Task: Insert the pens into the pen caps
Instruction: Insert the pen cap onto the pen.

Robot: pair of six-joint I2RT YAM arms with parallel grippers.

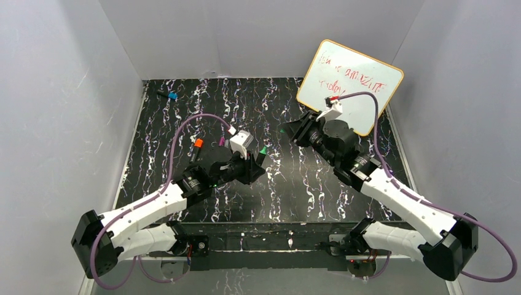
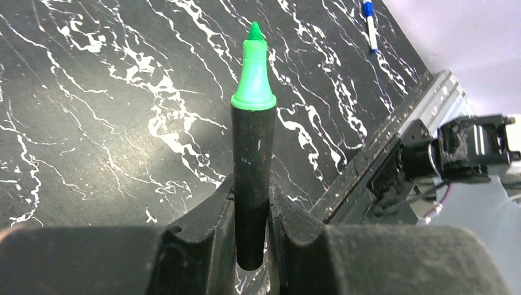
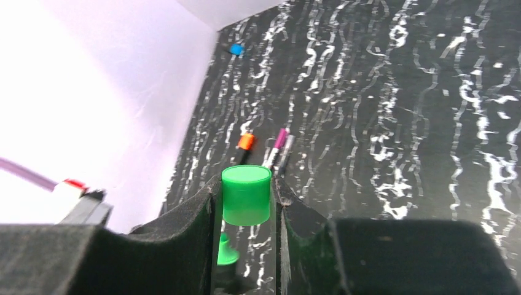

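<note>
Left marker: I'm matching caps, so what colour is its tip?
Green; the tip shows best in the left wrist view.

Table [image 1: 295, 184]: black, veined with white marbling. The green-tipped marker [image 2: 252, 178] has a black barrel and a bright green tip. The green cap [image 3: 246, 193] is plain bright green, the orange-ended marker [image 3: 245, 142] dark-bodied, the slim pen [image 3: 279, 140] purple-ended and the small cap [image 3: 236, 49] blue. Whiteboard [image 1: 350, 80]: white, yellow-orange rim, reddish handwriting; cables [image 1: 178, 132]: purple.
</note>
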